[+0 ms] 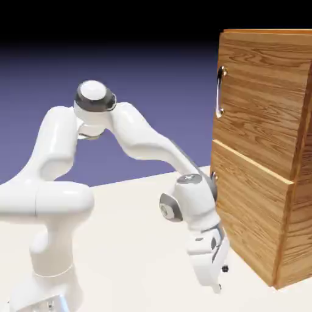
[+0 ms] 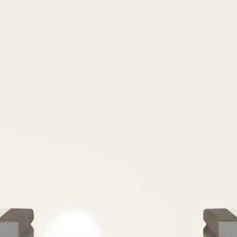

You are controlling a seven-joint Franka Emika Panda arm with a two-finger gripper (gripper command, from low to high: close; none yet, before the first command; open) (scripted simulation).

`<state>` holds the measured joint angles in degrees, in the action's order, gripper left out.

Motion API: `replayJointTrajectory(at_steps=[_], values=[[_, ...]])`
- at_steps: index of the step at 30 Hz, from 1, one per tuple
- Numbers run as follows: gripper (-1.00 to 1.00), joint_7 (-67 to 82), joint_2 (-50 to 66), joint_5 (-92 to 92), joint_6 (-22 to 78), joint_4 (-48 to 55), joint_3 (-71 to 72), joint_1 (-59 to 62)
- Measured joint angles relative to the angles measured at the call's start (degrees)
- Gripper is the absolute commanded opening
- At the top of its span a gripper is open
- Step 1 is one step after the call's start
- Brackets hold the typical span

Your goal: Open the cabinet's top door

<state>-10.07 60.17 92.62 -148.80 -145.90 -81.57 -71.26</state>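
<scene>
Sits closed toward two o'clock in the exterior view as the cabinet's top door, clad in warm brown wood with dark, wavy grain. Carries a shiny, upright silver bar handle near its nine o'clock edge. Borders a paler strip at six o'clock. Hangs toward five o'clock as the gripper, released, with fingers wide apart.

My arm is glossy white with dark grey joint bands. At right, the cabinet shows warm brown wood grain in wavy streaks, its upper handle shiny silver. Behind, blue-violet fades to black.
</scene>
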Motion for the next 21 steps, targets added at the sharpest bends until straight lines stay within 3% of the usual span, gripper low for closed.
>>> replayJointTrajectory(at_steps=[21], values=[[0.00, 14.2, 40.8, 40.7, 11.1, 6.6, -35.9, -31.0]])
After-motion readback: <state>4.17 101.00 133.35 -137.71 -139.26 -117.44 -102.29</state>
